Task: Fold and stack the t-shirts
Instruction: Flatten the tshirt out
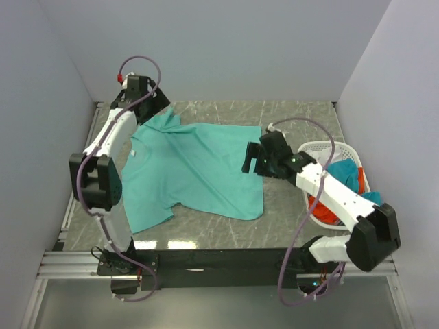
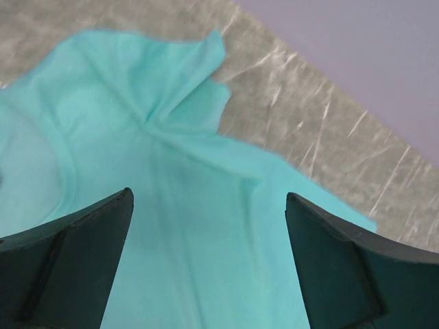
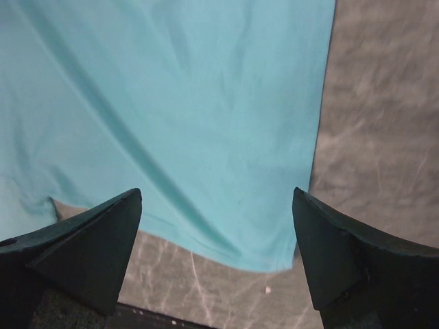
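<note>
A teal-green t-shirt (image 1: 192, 171) lies spread on the grey marble table, collar to the left, hem to the right, one sleeve bunched at the far left. My left gripper (image 1: 152, 103) is open and empty above that far sleeve; the left wrist view shows the shirt (image 2: 171, 205) between its fingers (image 2: 75, 253). My right gripper (image 1: 252, 159) is open and empty over the shirt's right hem edge; the right wrist view shows the hem corner (image 3: 288, 253) below. Orange-red (image 1: 328, 209) and blue-teal (image 1: 343, 171) shirts lie in the basket.
A white lattice laundry basket (image 1: 312, 147) stands at the table's right edge, under the right arm. Grey walls close the back and both sides. A black rail (image 1: 226, 259) runs along the near edge. Bare marble (image 1: 288, 116) shows behind the shirt.
</note>
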Available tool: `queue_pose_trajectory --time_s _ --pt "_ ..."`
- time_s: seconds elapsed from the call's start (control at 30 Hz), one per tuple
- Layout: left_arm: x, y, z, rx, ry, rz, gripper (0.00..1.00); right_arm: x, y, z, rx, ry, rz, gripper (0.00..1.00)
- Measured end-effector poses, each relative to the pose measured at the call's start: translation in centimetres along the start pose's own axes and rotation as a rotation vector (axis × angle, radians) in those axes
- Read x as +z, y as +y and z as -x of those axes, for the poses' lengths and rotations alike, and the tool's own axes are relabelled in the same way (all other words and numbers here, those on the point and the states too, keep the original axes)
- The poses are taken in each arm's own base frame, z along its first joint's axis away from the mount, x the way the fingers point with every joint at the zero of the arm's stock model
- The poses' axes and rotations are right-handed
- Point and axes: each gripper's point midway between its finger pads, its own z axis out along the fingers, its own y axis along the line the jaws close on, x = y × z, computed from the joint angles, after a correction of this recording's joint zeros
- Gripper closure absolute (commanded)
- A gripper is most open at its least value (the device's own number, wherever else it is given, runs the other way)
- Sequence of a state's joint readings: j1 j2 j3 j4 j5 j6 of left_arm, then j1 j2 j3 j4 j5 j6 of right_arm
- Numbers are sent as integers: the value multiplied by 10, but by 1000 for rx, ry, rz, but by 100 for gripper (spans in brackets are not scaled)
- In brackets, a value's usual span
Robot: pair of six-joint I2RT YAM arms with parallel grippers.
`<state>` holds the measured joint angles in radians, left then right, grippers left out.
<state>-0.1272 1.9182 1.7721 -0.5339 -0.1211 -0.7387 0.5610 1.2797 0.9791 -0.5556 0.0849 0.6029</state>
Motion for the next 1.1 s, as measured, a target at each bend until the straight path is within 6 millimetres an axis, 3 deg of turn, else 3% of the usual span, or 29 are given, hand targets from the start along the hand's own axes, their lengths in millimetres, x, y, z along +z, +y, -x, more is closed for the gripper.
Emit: queue_pose_trajectory --time_s 0.07,0.17,0.3,0.43,0.57,0.67,0.8,0.9,1.1 --pt "-13 11 -12 -9 2 -2 1 6 4 25 -3 -19 -4 3" --pt "-18 46 -58 -21 84 41 1 25 17 59 -20 -29 1 4" --pt "-9 108 -136 -30 243 172 1 67 27 98 -29 -15 -9 6" --pt "-8 143 -177 -33 334 263 1 118 26 116 -37 21 -32 6" --pt "-5 140 -177 -56 323 245 1 157 12 102 -40 96 -72 7" --pt "-7 141 -177 -74 303 236 1 168 5 84 -42 156 -89 7" --pt "-16 147 -182 -105 272 222 0 171 0 75 -42 175 -98 7" --pt "-31 157 -191 -134 265 224 1 172 -10 57 -39 197 -108 7" --pt "-60 176 -206 -186 249 248 1 151 -30 21 -34 229 -125 7"
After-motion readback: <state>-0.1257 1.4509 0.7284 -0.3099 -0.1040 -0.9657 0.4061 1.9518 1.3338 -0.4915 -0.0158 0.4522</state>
